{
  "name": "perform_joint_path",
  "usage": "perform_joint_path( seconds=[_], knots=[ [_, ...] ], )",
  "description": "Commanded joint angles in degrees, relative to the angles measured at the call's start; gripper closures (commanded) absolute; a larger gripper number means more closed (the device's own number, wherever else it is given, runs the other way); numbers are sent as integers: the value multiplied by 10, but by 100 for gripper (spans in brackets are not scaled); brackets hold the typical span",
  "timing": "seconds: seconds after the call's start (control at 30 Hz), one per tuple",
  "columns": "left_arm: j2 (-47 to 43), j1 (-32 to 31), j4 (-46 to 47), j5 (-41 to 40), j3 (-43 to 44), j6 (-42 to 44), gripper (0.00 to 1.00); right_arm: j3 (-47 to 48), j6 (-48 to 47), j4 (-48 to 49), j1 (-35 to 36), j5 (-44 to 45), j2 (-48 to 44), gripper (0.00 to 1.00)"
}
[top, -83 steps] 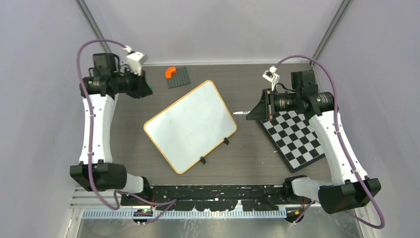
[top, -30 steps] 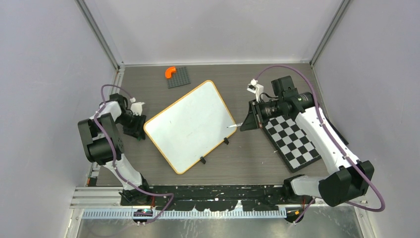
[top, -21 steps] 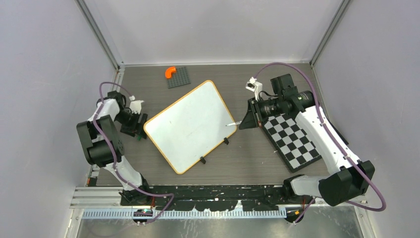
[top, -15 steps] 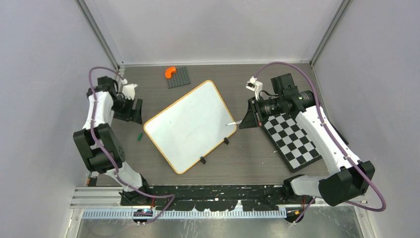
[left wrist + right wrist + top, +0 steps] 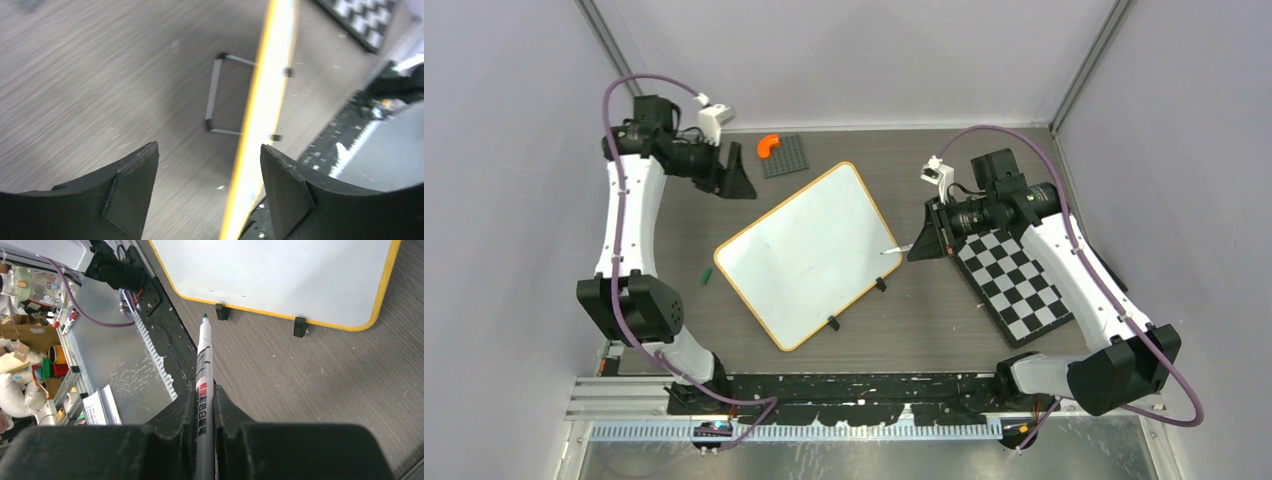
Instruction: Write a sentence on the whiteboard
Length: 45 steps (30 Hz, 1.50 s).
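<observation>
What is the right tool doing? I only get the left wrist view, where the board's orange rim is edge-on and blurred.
Observer: The right tool is shut on a marker, uncapped, with its green tip pointing toward the whiteboard.
Operator: Is anything written on it yet?
Observer: No. In the top view its white face is blank.
Operator: Where is the tip?
Observer: At the board's right edge, beside a black clip foot. I cannot tell whether it touches.
</observation>
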Motion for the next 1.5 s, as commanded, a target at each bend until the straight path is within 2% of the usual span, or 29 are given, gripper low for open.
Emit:
perform_joint_path(
  seconds=[0.0, 0.1, 0.27, 0.33, 0.5, 0.73, 0.87, 1.07, 1.4, 1.43, 1.47],
  knots=[
    [4, -70, -15, 110, -5, -54, 24, 23, -7, -5, 4, -7, -20, 100],
    [13, -115, 16, 94, -20, -71, 24, 26, -6, -9, 4, -5, -25, 100],
    [42, -131, 37, 103, -35, -81, 28, 30, -14, -26, 3, 3, -33, 100],
    [49, -137, 35, 116, -48, -80, 32, 30, -16, -30, 4, 7, -37, 100],
    [51, -162, 34, 146, -77, -73, 56, 30, -17, -32, 3, 7, -38, 100],
    [67, -200, 48, 158, -94, -83, 99, 32, -11, -32, 4, 2, -34, 100],
    [72, -218, 81, 176, -109, -114, 100, 27, -11, -32, 3, 3, -39, 100],
    [82, -258, 125, 160, -114, -154, 100, 24, -11, -34, 4, 3, -44, 100],
    [108, -290, 118, 135, -79, -145, 100, 15, -11, -34, 5, 2, -47, 100],
    [110, -291, 115, 133, -77, -143, 99, 16, -11, -34, 7, 2, -47, 100],
    [110, -291, 112, 131, -75, -142, 92, 16, -12, -34, 8, 3, -47, 100]
  ],
)
